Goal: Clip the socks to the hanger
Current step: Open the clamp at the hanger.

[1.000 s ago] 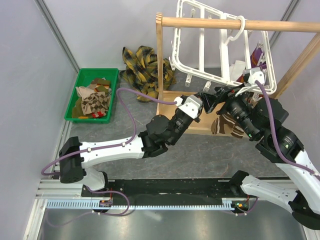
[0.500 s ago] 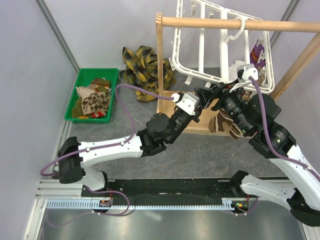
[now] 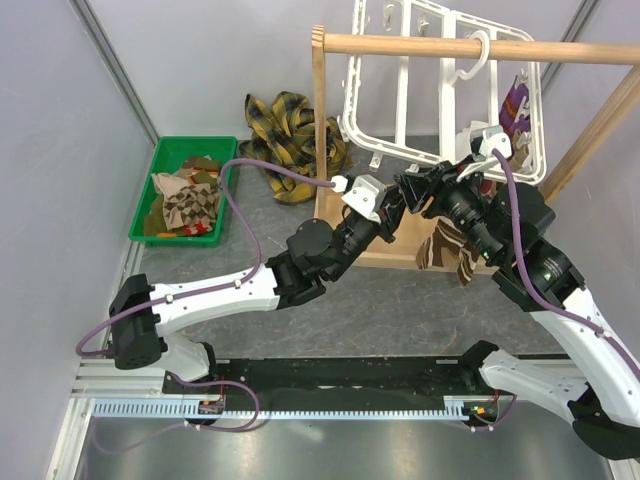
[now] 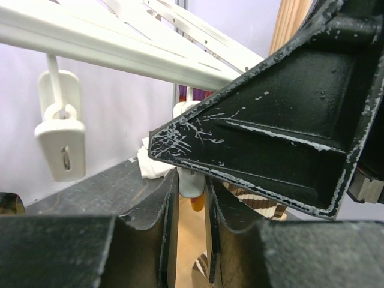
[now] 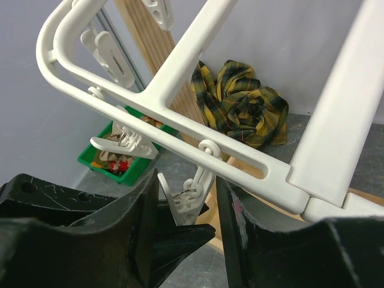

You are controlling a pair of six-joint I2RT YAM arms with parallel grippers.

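Both hands are meeting under the hanger (image 3: 440, 90), which is hanging from the wooden rod (image 3: 480, 47) toward the surface's far right corner. The right hand (image 5: 187, 207) is closing on one dangling clip (image 5: 187, 201), apparently to open it. The left hand (image 4: 191, 198) is nearly closed around the same clip; whether it is gripping, I cannot tell. One striped sock (image 3: 447, 247) is dangling below, and more socks are lying in the green bin (image 3: 165, 165) at the left edge.

hanger (image 3: 400, 95): white grid frame, tilted, hooked over the wooden rod.
socks (image 3: 188, 200): argyle heap in green bin; one (image 3: 450, 250) draped below the frame.
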